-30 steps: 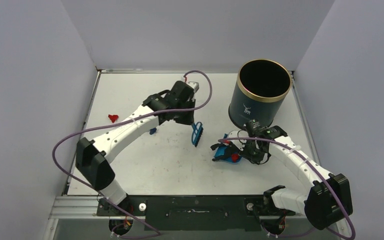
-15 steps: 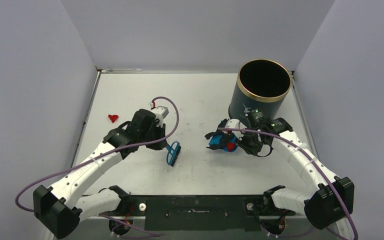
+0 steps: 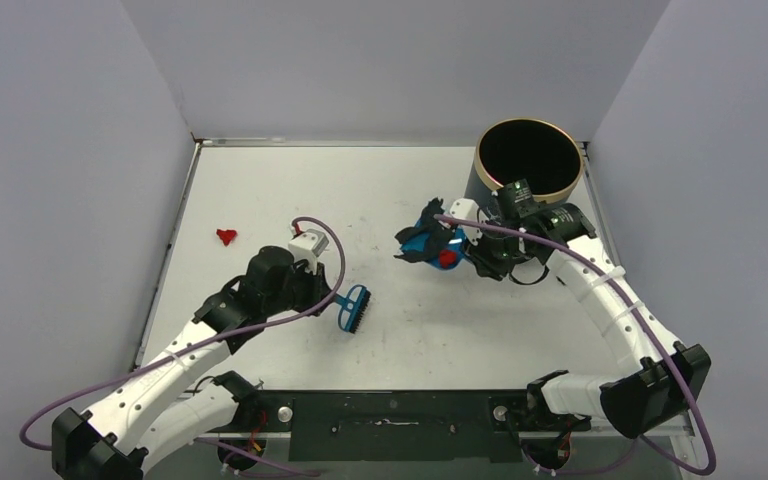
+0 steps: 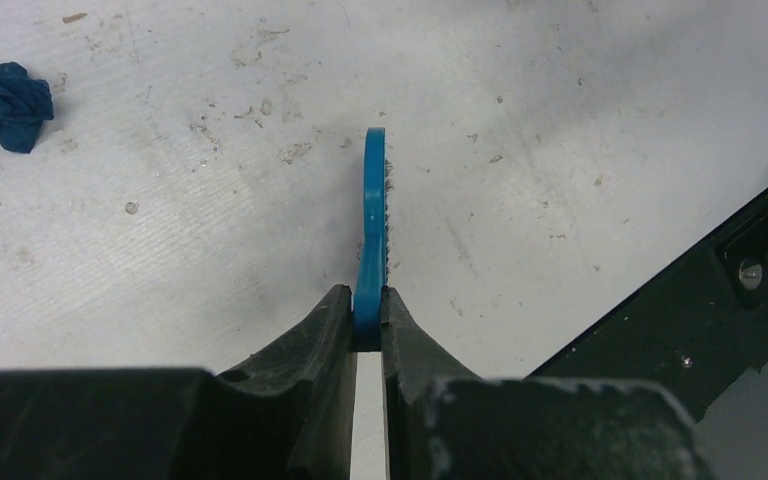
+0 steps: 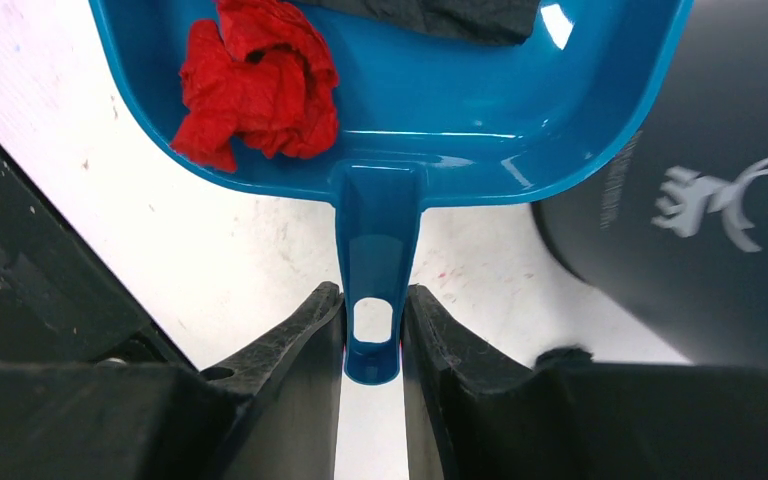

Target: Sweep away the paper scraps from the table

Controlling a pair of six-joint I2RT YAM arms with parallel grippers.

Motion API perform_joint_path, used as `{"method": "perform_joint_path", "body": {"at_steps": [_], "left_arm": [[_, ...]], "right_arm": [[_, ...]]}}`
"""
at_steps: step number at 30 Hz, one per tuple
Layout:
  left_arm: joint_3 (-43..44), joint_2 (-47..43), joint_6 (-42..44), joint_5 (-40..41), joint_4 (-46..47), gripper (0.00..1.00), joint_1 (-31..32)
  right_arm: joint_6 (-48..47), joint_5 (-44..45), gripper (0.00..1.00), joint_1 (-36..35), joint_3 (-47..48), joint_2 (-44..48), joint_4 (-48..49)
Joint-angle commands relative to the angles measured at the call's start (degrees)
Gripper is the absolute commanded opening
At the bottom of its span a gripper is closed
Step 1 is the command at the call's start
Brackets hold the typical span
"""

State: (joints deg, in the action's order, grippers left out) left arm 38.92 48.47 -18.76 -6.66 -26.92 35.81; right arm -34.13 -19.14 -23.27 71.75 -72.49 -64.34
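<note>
My left gripper (image 3: pixel 328 297) (image 4: pixel 368 312) is shut on the handle of the blue hand brush (image 3: pixel 352 309) (image 4: pixel 371 215), held low over the white table (image 3: pixel 410 330). My right gripper (image 3: pixel 480 245) (image 5: pixel 373 325) is shut on the handle of the blue dustpan (image 3: pixel 430 243) (image 5: pixel 430 120), lifted beside the bin. In the pan lie a red paper scrap (image 5: pixel 260 80) (image 3: pixel 447 258) and a black scrap (image 5: pixel 440 15). One red scrap (image 3: pixel 226 236) lies on the table at the left. A dark blue scrap (image 4: pixel 5 100) lies on the table in the left wrist view.
A tall dark bin with a gold rim (image 3: pixel 528 160) (image 5: pixel 700 230) stands at the back right, just behind the dustpan. Grey walls enclose the table on three sides. The black base rail (image 3: pixel 390 412) (image 4: pixel 720 300) runs along the near edge.
My left arm has pulled back toward the near left with the brush. My right arm has lifted the dustpan with its scraps up and back toward the bin.
</note>
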Motion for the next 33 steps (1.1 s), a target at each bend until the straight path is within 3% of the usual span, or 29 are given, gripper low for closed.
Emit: {"method": "perform_joint_path", "body": {"at_steps": [1,14,24,33], "left_arm": [[1.8,2.6,1.3,-0.1,4.3,0.0,-0.8],[-0.4,-1.9,1.2,-5.5,9.0,0.0,-1.2],[-0.2,-1.1,2.2,-6.2,9.5,0.0,-1.2],[-0.1,-0.4,2.4,-6.3,9.3,0.0,-1.2]], "right_arm": [[0.3,-2.6,0.05,0.4,8.3,-2.0,-0.9],[3.0,1.0,0.05,1.6,14.9,-4.3,5.5],[-2.8,-4.4,0.05,11.6,27.6,-9.2,-0.6],[-8.5,-2.7,0.05,20.6,43.6,-16.1,-12.0]]}}
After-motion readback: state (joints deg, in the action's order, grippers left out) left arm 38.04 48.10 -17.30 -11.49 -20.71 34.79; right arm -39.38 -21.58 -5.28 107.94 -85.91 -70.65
